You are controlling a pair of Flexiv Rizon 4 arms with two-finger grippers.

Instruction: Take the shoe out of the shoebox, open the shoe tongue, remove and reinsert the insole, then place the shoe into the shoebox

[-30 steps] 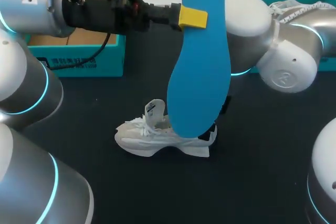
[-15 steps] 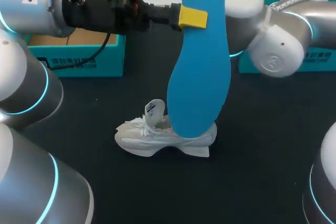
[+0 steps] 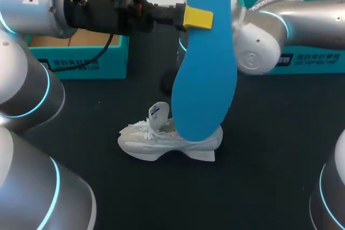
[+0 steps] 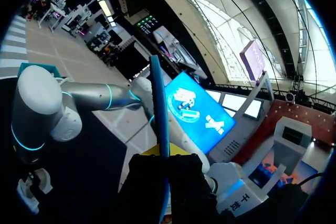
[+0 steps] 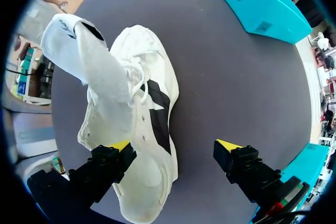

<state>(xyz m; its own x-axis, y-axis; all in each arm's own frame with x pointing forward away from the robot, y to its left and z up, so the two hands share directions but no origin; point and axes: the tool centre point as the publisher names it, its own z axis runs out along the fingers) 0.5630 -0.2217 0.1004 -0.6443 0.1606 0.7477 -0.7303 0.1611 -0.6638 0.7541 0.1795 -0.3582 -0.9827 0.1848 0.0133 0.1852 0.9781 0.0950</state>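
Shoe point(image 3: 161, 144) sits on its sole on the black table point(image 3: 269, 160), out of the box, tongue point(image 5: 86, 51) pulled up and open. Blue insole point(image 3: 207, 52) is out of it, held up in the air well above the shoe, hanging lengthwise. Left claw point(image 3: 202, 18) is clamped on the insole near its upper end, yellow tips on both faces. Right claw point(image 5: 174, 145) hovers just above the shoe's rear w/ fingers spread wide, one over the shoe, one over bare table, gripping nothing. Teal boxes sit at the back: one on the left point(image 3: 81, 60), one on the right point(image 3: 312, 57). Progress approx. halfway: take-out, tongue and insole removal look done; left to do: put insole back in, then shoe back into box
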